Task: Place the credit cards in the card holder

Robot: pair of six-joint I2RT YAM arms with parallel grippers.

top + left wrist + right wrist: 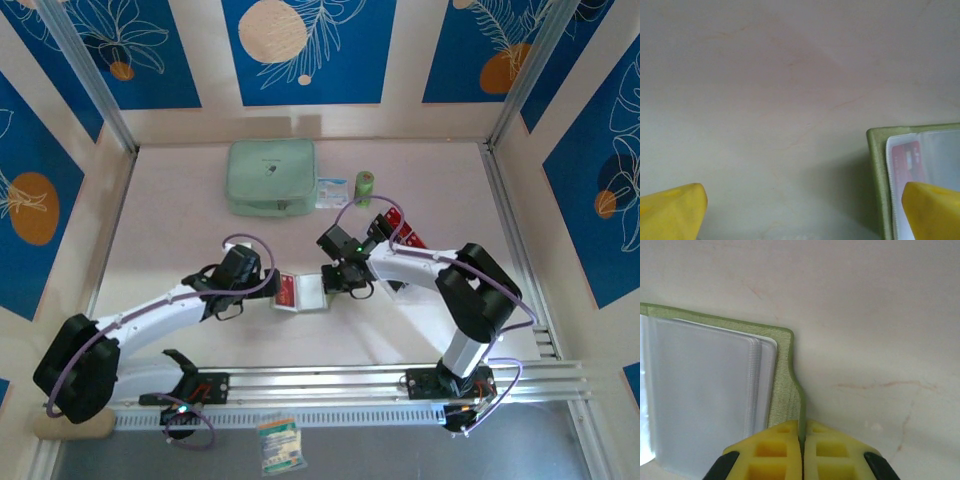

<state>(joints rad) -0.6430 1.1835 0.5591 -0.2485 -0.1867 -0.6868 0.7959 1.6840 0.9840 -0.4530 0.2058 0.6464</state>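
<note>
A pale, marble-veined tabletop (200, 200) sits inside walls of blue panels with white leaf drawings and orange discs. Near its front middle, between the two arms, the olive-green folding fabric card holder (303, 293) lies open with its clear greyish plastic sleeves facing up. Seen from above, a bright red plastic credit card (907, 160) sits in the sleeve of its left half; the pale marks on it are too blurred to read.

The right gripper (801, 436) has its yellow fingers pinched together on the thin green edge of the holder's right half. The left gripper (802, 215) is spread wide and holds nothing. One yellow fingertip (932, 207) overlaps the sleeve, but whether it touches cannot be told.

Other red cards (402, 222) show partly behind the right arm. Farther back lies a pale mint-green zip pouch (270, 178); its small dark mark is unreadable.
</note>
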